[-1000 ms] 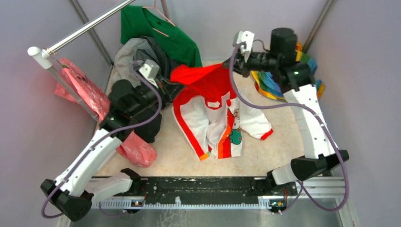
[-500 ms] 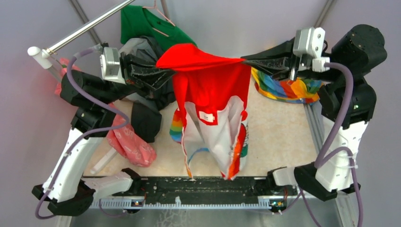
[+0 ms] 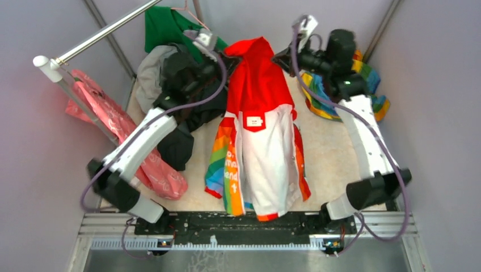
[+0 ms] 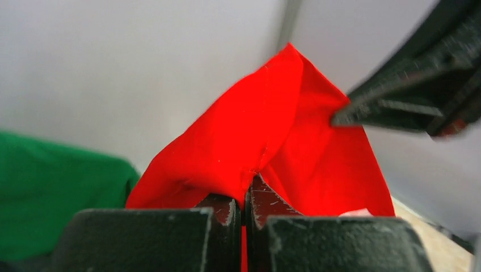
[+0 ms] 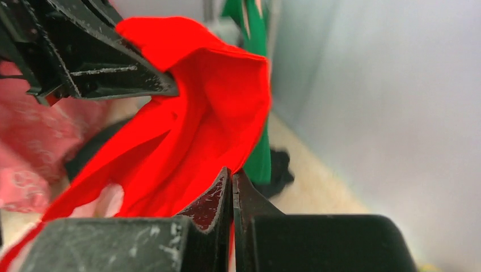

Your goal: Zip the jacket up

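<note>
Left wrist: jacket [image 4: 272, 130] (red) between jaws

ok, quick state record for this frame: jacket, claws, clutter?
garment: jacket hanging from both claws, hood end held up, hem at the near edge
front: open, not zipped; white inside and label showing
hood: red hood pinched from both sides
left: left claw shut on the hood
right: right claw shut on the hood
left of jacket: dark grey garment, pink cloth, green shirt
right of jacket: rainbow cloth
</note>
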